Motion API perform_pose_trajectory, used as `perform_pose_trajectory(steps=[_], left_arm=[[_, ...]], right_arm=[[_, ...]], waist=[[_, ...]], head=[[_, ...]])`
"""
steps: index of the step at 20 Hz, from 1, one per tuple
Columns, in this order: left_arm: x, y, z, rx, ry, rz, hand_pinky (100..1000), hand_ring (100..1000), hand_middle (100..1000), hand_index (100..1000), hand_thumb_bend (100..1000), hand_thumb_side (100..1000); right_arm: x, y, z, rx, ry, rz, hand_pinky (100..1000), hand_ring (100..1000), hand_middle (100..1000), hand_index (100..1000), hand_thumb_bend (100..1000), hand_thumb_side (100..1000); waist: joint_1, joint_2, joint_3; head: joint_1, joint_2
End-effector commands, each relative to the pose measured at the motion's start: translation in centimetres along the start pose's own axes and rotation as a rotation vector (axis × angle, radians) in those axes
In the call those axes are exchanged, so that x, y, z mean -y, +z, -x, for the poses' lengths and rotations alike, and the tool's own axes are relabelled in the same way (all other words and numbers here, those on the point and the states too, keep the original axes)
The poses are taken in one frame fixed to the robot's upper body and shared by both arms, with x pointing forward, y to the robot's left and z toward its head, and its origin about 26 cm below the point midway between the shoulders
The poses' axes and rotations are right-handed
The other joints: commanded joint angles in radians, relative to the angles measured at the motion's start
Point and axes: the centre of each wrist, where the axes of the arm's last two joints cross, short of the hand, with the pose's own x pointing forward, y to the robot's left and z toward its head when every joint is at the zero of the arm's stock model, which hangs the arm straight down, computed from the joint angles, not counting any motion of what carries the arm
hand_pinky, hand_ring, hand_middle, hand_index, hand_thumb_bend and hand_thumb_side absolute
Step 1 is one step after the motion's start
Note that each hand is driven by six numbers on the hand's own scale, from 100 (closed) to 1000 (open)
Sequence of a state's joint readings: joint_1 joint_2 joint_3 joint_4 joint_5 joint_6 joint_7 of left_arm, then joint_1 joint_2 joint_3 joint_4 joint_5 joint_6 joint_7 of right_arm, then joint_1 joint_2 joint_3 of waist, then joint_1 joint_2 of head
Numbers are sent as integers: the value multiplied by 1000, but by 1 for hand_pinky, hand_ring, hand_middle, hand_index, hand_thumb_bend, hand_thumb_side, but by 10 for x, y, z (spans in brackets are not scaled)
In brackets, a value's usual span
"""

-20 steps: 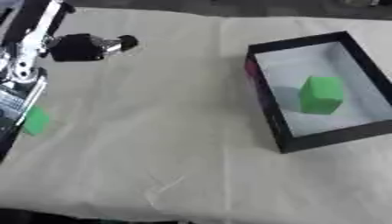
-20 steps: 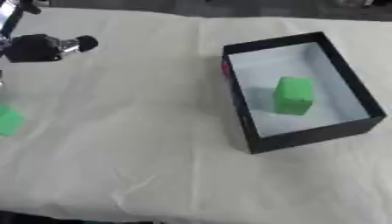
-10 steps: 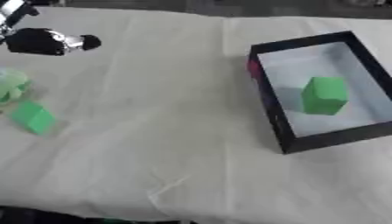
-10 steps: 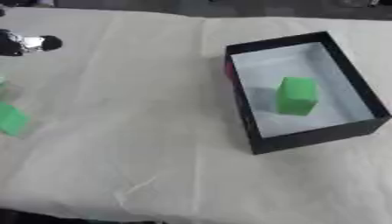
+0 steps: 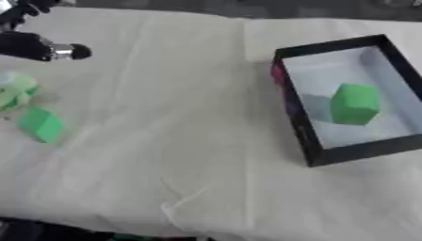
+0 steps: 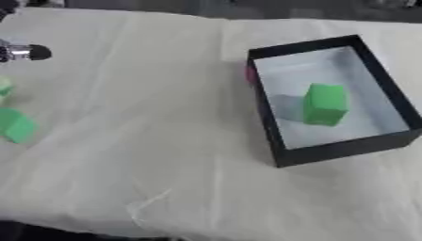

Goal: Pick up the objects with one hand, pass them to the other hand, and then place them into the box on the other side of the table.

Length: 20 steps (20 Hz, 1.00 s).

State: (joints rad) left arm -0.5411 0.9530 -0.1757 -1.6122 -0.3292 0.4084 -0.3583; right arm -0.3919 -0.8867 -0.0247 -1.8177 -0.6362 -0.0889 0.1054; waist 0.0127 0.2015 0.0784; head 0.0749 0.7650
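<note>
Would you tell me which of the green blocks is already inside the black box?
The large green block on the white floor of the black box, at the right. The smaller green block and a pale green thing lie on the cloth far left.

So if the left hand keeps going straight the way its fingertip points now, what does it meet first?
The left hand shows at the upper left, one finger aimed right across the cloth-covered table. That line looks free until the black box, probably near its far corner. Depth is unclear, so it could pass above the rim.

Box (image 5: 301, 132) right with block (image 5: 354, 103) inside; cube (image 5: 39, 124) far left.
</note>
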Motion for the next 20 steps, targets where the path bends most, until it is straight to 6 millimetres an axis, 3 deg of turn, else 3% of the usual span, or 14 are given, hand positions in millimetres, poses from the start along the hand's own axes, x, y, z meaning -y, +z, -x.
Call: perform_pose_trajectory(steps=[1,20], left_arm=[[-20,4,14,-47,-20,54,830,850,784,883,846,560],[-2,12,62,-323,22,329,828,849,770,849,929,589]], right_arm=[[11,-2,-13,-5,64,12,975,1000,1000,1000,100,470],[13,2,-10,-60,119,25,969,1000,1000,1000,100,470]], waist=[[16,-5,-1],[27,0,7]], head=[[10,5],[17,5]])
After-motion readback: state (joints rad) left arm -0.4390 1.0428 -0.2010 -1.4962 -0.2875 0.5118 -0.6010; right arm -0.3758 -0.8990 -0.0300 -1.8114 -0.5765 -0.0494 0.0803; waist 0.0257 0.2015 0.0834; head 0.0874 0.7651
